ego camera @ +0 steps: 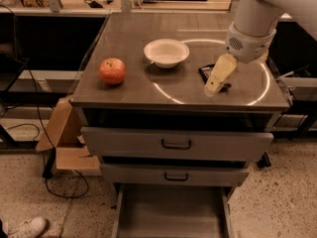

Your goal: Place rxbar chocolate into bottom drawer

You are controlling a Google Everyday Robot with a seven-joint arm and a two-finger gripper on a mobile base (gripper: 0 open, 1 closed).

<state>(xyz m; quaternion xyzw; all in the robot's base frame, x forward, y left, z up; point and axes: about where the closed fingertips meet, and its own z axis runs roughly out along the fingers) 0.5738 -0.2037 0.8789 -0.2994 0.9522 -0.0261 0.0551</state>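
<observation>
Robotics lab: speckled floor (277, 192), loose cables (69, 196), cardboard box (67, 138), grey 3-drawer metal desk (148, 90), robot hand (216, 82) low over its right side.
</observation>
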